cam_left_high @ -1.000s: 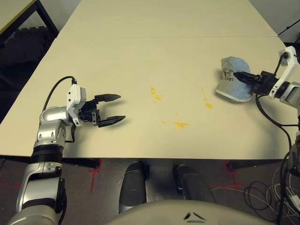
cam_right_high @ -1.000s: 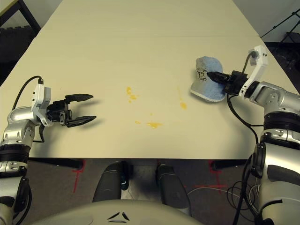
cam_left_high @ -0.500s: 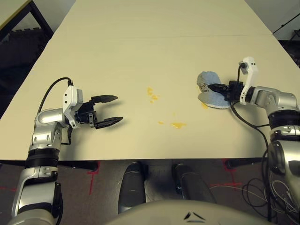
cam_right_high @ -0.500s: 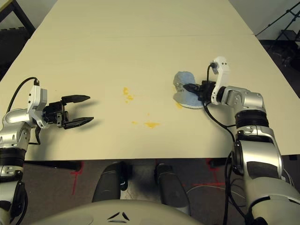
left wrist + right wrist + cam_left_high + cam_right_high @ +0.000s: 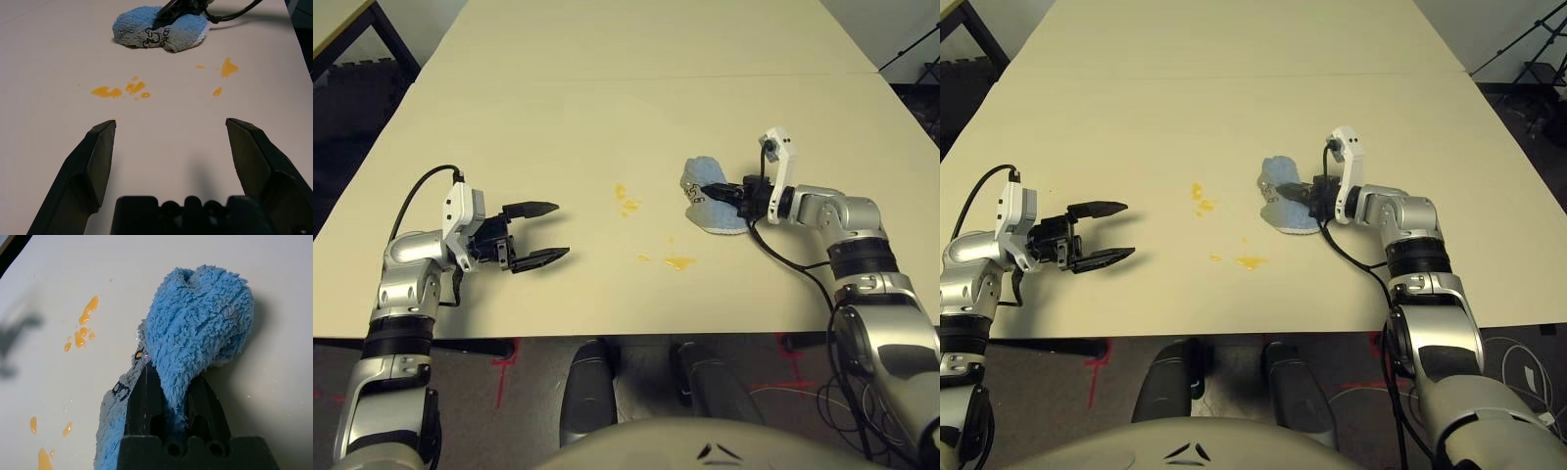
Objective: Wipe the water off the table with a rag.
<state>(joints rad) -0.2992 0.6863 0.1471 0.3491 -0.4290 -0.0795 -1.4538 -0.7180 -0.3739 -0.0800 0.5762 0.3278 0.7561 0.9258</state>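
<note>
The light blue rag [image 5: 713, 203] lies bunched on the pale table [image 5: 607, 108], right of centre. My right gripper [image 5: 705, 193] is shut on it, its black fingers [image 5: 142, 396] pinching a fold of the cloth. Yellow-orange water sits just left of the rag: one splotch [image 5: 626, 200] beyond it and a wider one [image 5: 680, 261] nearer the front edge. In the left wrist view the same splotches [image 5: 108, 91] lie between that gripper and the rag [image 5: 161, 32]. My left gripper [image 5: 558, 230] hovers open at the left, well clear of water and rag, with nothing in it.
A thin seam [image 5: 607, 78] crosses the table beyond the work area. A smaller black-framed table [image 5: 352, 27] stands off the far left corner. Black tripod legs [image 5: 911, 49] show past the far right edge. The table's front edge [image 5: 607, 335] runs just below the water.
My right gripper has dragged the rag leftward across the table, over the drip that lay at the right, and close to the other splotches. The left arm has stayed put.
</note>
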